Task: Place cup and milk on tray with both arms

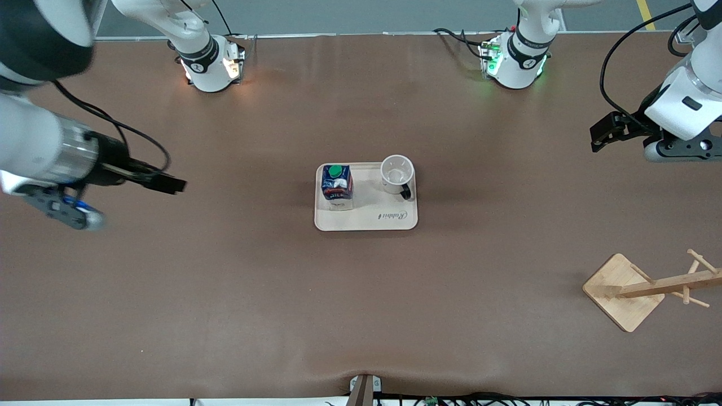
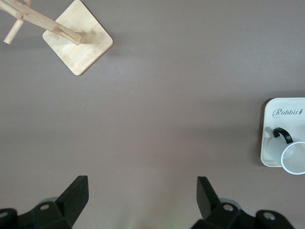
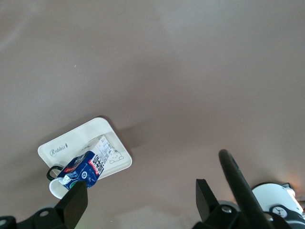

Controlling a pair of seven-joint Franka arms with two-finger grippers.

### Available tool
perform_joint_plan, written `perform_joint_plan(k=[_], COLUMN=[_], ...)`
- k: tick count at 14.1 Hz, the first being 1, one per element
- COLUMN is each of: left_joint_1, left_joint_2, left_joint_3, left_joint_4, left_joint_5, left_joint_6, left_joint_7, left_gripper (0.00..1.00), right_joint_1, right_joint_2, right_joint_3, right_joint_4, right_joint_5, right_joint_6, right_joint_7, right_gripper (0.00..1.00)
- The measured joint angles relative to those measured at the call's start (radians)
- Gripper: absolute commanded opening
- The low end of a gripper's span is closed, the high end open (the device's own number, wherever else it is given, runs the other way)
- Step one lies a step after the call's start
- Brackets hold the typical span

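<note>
The cream tray [image 1: 366, 219] lies at the table's middle. The dark-blue milk carton [image 1: 337, 186] with its green cap stands on the tray toward the right arm's end. The white cup [image 1: 397, 174] with a black handle stands upright on the tray toward the left arm's end. My right gripper [image 1: 169, 183] is open and empty, up over bare table at the right arm's end. My left gripper [image 1: 606, 132] is open and empty, up over bare table at the left arm's end. The left wrist view shows the tray [image 2: 276, 143] and cup [image 2: 293, 157]; the right wrist view shows the tray [image 3: 114, 157] and milk [image 3: 86, 164].
A wooden rack [image 1: 648, 287] with a square base stands upright near the front camera at the left arm's end; it also shows in the left wrist view [image 2: 78, 42]. The arm bases [image 1: 211, 65] [image 1: 516, 62] stand along the edge farthest from the camera.
</note>
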Motion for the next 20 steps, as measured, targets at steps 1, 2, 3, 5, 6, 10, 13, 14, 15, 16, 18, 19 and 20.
perform_joint_plan(k=[1, 2, 3, 5, 6, 10, 13, 14, 15, 16, 18, 19, 20], left_joint_1=[0.000, 0.000, 0.000, 0.000, 0.000, -0.001, -0.002, -0.002, -0.002, -0.002, -0.002, -0.002, -0.002], left_joint_2=[0.000, 0.000, 0.000, 0.000, 0.000, -0.001, -0.003, -0.004, -0.005, -0.006, -0.006, -0.007, -0.009], left_joint_3=[0.000, 0.000, 0.000, 0.000, 0.000, -0.002, -0.005, -0.005, -0.006, -0.006, -0.006, -0.006, -0.006], left_joint_4=[0.000, 0.000, 0.000, 0.000, -0.001, -0.004, -0.005, -0.005, -0.005, -0.005, -0.005, -0.005, -0.004], left_joint_5=[-0.006, -0.012, -0.016, -0.018, -0.018, -0.019, -0.019, -0.019, -0.019, -0.019, -0.019, -0.019, -0.019], left_joint_6=[0.000, 0.000, 0.000, -0.001, -0.002, -0.003, -0.003, -0.004, -0.005, -0.007, -0.010, -0.010, -0.010], left_joint_7=[0.000, 0.000, 0.000, 0.000, 0.000, 0.000, 0.000, 0.000, 0.000, 0.000, 0.000, 0.000, 0.000], left_gripper=[1.00, 1.00, 1.00, 1.00, 1.00, 1.00, 1.00, 1.00, 1.00, 1.00, 1.00, 1.00, 1.00], right_joint_1=[-0.009, -0.008, -0.006, -0.016, -0.034, -0.105, -0.121, -0.130, -0.136, -0.139, -0.139, -0.139, -0.139], right_joint_2=[-0.023, -0.044, -0.062, -0.088, -0.099, -0.204, -0.352, -0.387, -0.410, -0.421, -0.427, -0.426, -0.426], right_joint_3=[0.000, 0.003, 0.006, 0.002, 0.001, 0.000, -0.003, -0.004, -0.004, -0.004, -0.004, -0.004, -0.004], right_joint_4=[0.000, -0.001, -0.006, -0.035, -0.058, -0.238, -0.446, -0.492, -0.519, -0.530, -0.533, -0.533, -0.534], right_joint_5=[-0.049, -0.110, -0.160, -0.193, -0.196, -0.195, -0.195, -0.196, -0.197, -0.200, -0.214, -0.224, -0.228], right_joint_6=[-0.016, -0.028, -0.037, -0.039, -0.038, -0.004, 0.077, 0.088, 0.100, 0.109, 0.117, 0.121, 0.125], right_joint_7=[-0.012, -0.056, -0.123, -0.222, -0.251, -0.411, -0.533, -0.547, -0.554, -0.556, -0.557, -0.559, -0.561], right_gripper=[1.00, 1.00, 1.00, 1.00, 1.00, 1.00, 1.00, 1.00, 1.00, 1.00, 1.00, 1.00, 1.00])
